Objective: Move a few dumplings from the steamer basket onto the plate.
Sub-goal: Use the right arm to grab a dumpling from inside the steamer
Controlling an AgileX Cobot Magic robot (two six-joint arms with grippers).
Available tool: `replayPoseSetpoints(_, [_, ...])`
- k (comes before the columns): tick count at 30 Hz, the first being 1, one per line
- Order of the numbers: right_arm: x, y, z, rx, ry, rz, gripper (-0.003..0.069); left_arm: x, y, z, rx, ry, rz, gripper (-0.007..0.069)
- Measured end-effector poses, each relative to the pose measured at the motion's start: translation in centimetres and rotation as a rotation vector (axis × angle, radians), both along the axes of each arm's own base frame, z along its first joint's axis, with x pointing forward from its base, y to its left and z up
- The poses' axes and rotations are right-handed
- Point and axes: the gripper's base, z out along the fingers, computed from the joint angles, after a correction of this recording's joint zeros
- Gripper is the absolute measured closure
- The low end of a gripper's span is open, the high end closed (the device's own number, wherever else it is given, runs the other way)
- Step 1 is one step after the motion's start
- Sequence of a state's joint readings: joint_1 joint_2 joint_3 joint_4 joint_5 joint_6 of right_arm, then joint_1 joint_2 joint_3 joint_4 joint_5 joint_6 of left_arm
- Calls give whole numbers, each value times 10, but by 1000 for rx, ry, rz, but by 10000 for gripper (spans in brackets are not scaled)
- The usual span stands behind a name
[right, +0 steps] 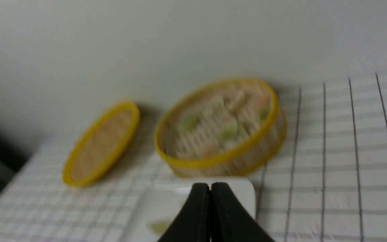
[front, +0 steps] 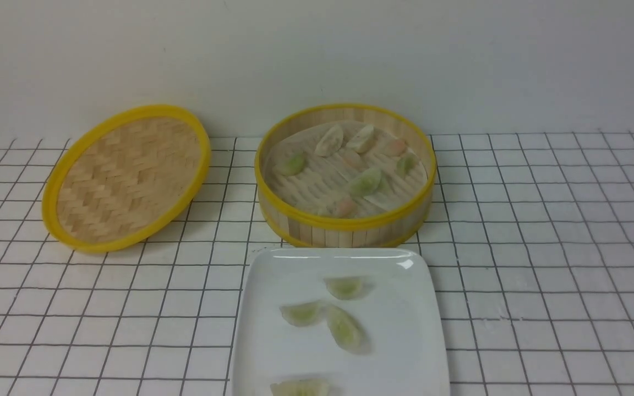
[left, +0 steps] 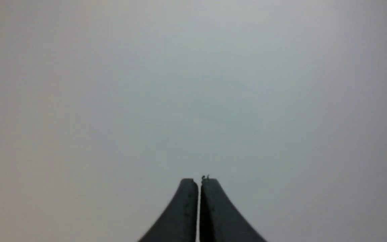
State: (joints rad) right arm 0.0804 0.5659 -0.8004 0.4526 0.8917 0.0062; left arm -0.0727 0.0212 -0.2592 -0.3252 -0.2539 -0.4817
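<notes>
The steamer basket (front: 344,223) stands at the back middle of the table. In it lie green-filled dumplings (front: 365,182), pink-filled ones and cream-white ones. The white plate (front: 273,286) lies just in front of it and holds several green-filled dumplings (front: 344,328). Neither gripper shows in the front view. My left gripper (left: 199,180) is shut and empty, facing only a blank grey wall. My right gripper (right: 210,185) is shut and empty, raised over the plate (right: 244,195), with the basket (right: 220,161) beyond it, blurred.
The shallow woven yellow-rimmed lid (front: 124,176) leans tilted at the back left, also in the right wrist view (right: 101,144). A white wall rises just behind the basket. The tabletop is a white grid cloth (front: 542,247).
</notes>
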Motion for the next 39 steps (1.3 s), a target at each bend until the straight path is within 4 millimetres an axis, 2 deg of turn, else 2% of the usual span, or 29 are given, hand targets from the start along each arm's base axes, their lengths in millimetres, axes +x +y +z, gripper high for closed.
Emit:
replayPoseSetpoints(1, [5,1,1,-22,42,15,673,-1,-1,7,15,13,-9,631])
replayPoseSetpoints(2, [28,3,9,-72,142,40,673,0,-6,30,89,104,-32,631])
replayPoseSetpoints(3, [48,4,19,-108,199,60,673,9,-11,46,173,292,-59,631])
replayPoseSetpoints(4, [55,4,20,-120,220,65,673,10,-11,48,189,317,-59,631])
replayPoseSetpoints(5, [83,7,23,-149,303,88,673,21,-15,64,288,531,-84,631])
replayPoseSetpoints(6, [86,7,23,-154,319,93,673,20,-15,70,311,542,-83,631])
replayPoseSetpoints(7, [117,10,28,-177,385,122,672,39,-20,76,455,839,-149,631])
replayPoseSetpoints(9, [153,19,26,-197,444,159,672,55,-25,80,587,1061,-236,631])
replayPoseSetpoints(10, [157,20,26,-197,445,159,672,57,-25,83,610,1071,-245,631])
replayPoseSetpoints(11, [175,26,25,-212,456,177,672,73,-29,80,676,1203,-326,631])
replayPoseSetpoints(12, [187,31,25,-224,460,191,672,81,-31,80,710,1232,-357,631])
replayPoseSetpoints(14, [213,46,22,-257,463,223,670,109,-36,73,768,1313,-445,631])
replayPoseSetpoints(17, [244,69,17,-306,453,264,669,142,-40,56,822,1395,-532,631])
replayPoseSetpoints(19, [265,81,5,-331,469,278,667,154,-42,47,831,1433,-559,631])
replayPoseSetpoints(21, [297,102,-18,-365,493,291,659,169,-42,35,842,1490,-585,631])
replayPoseSetpoints(23, [319,114,-35,-390,505,291,652,172,-40,32,866,1506,-574,631])
replayPoseSetpoints(24, [323,116,-42,-396,517,293,650,172,-40,32,872,1507,-572,631])
replayPoseSetpoints(25, [338,125,-60,-414,536,288,640,172,-37,32,897,1515,-545,631])
replayPoseSetpoints(26, [339,127,-62,-416,538,289,637,172,-37,32,901,1516,-542,631])
replayPoseSetpoints(27, [354,134,-81,-426,559,277,622,170,-34,33,919,1525,-506,631])
replayPoseSetpoints(30, [373,141,-108,-431,586,252,576,166,-31,36,929,1526,-471,631])
replayPoseSetpoints(31, [375,142,-108,-431,582,247,572,166,-31,36,929,1525,-471,631])
replayPoseSetpoints(32, [384,144,-124,-436,598,234,541,164,-31,38,928,1522,-468,631])
replayPoseSetpoints(36, [401,148,-148,-448,603,214,443,162,-30,40,929,1513,-463,631])
replayPoseSetpoints(39, [414,151,-167,-458,595,191,333,161,-30,40,929,1513,-463,631])
